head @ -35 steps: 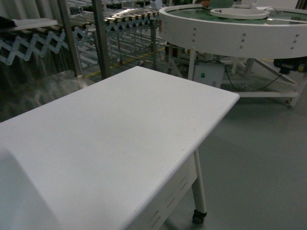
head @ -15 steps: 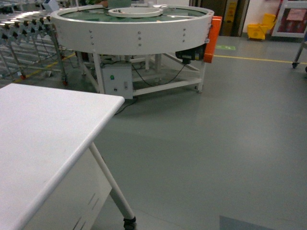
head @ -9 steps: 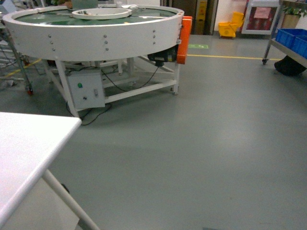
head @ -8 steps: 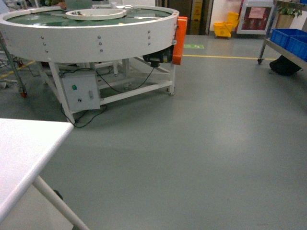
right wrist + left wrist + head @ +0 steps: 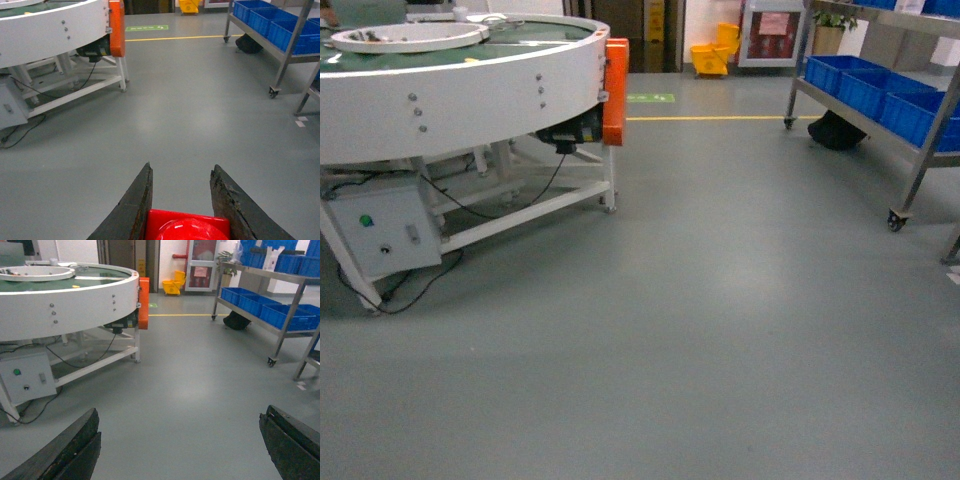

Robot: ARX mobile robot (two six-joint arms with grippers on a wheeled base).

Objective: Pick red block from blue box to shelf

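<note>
White table gone from head view; steel shelf [image 5: 880, 110] now far right. No legible writing. Right gripper [image 5: 182, 200] pinches glossy red block [image 5: 187, 227]; left gripper [image 5: 180, 440] spread.

The white bench is out of the head view; the shelf [image 5: 905, 105] with blue crates [image 5: 865, 85] now stands at right.

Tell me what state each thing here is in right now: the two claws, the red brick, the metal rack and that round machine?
Right gripper: shut on the red block.
Red block: held between the right gripper's fingers, off the floor.
Left gripper: open wide, empty.
Shelf: upright on casters, blue crates on its tier.
Round conveyor table: standing; running or not, cannot tell.
</note>
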